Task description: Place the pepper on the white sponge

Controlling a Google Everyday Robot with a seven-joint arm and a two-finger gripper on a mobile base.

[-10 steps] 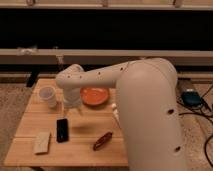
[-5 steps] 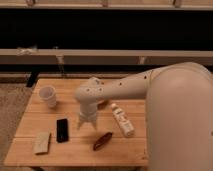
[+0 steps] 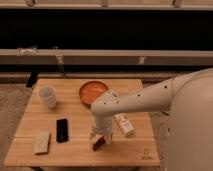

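The pepper (image 3: 98, 144) is a small dark red-brown piece lying on the wooden table (image 3: 130, 150), near the front edge at the middle. My gripper (image 3: 100, 136) hangs straight down from the white arm and sits right over the pepper, covering its upper end. The white sponge (image 3: 41, 142) lies flat at the table's front left, well to the left of the gripper and apart from the pepper.
A black flat rectangle (image 3: 62, 130) lies between the sponge and the gripper. A white cup (image 3: 47, 96) stands at the back left. An orange plate (image 3: 93, 91) sits at the back middle. A white labelled bottle (image 3: 123, 123) lies just right of the gripper.
My arm has swung from the table's back left toward the front middle and lowered, so the gripper now hovers above the pepper. The orange plate is uncovered again.
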